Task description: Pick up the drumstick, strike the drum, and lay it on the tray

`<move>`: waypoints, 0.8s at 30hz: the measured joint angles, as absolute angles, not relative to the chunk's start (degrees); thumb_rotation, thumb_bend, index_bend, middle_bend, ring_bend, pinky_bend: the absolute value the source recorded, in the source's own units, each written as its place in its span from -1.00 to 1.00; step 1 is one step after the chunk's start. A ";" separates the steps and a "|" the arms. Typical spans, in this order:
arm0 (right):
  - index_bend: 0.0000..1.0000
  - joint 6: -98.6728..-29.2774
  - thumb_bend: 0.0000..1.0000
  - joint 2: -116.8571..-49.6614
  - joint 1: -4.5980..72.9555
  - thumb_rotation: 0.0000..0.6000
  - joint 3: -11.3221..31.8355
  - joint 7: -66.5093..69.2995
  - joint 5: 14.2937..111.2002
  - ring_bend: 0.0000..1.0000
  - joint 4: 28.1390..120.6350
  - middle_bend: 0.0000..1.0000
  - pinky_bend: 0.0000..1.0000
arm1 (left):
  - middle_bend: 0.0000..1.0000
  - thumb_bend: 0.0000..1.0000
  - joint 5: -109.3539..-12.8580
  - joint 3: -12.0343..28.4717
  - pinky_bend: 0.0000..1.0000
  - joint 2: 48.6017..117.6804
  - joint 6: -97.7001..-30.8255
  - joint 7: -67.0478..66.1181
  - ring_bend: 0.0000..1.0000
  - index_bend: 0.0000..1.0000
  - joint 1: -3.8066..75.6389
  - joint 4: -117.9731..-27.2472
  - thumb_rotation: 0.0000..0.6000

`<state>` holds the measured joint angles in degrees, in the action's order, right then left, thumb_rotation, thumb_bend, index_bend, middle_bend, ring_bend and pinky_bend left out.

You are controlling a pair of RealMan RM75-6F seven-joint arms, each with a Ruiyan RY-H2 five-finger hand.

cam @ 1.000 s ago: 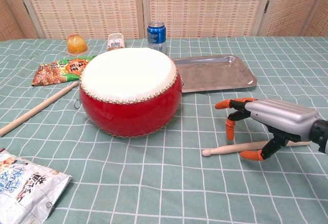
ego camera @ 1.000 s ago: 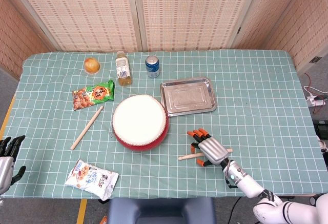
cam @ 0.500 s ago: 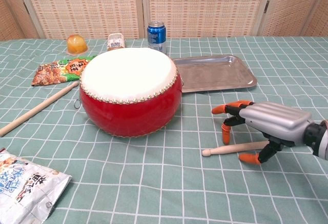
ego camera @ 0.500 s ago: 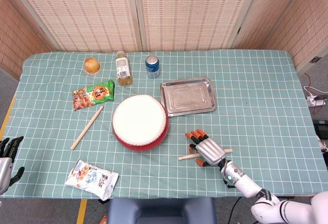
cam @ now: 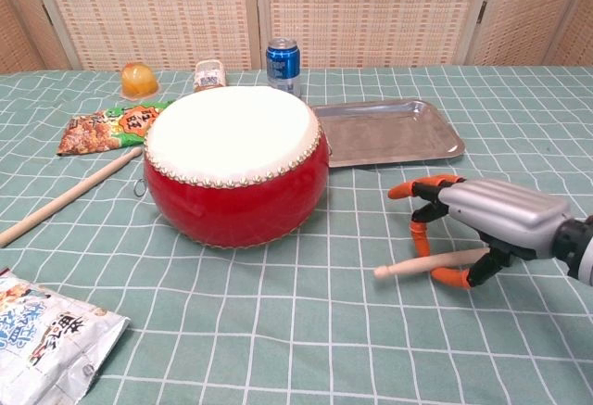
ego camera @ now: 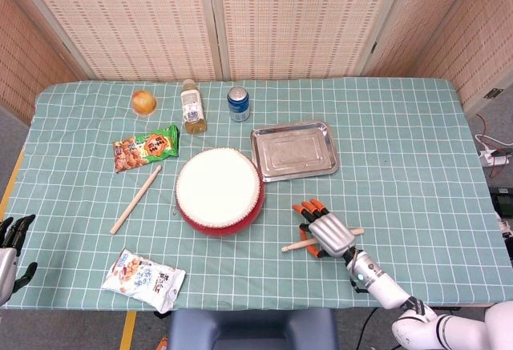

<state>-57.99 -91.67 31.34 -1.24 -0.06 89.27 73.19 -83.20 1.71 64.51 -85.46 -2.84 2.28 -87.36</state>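
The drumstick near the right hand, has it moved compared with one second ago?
Yes. The drumstick has shifted slightly right, away from the drum, and its tip looks raised, with the right hand closing on it.

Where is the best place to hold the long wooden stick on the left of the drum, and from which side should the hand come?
Grip the long wooden stick near mid-length, from above: it lies flat and slanted, the drum close beside its far end.

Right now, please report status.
Right hand fingers curled around drumstick, tip raised. Left hand idle, open. Drum, tray unobstructed.
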 measured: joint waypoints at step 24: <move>0.24 -64.71 -0.22 -84.70 29.83 1.00 4.49 80.98 88.12 -0.91 71.09 -0.66 -0.88 | -0.80 -0.47 -84.51 1.34 -0.87 63.16 -85.71 -5.62 -0.93 -0.85 2.42 -91.08 1.00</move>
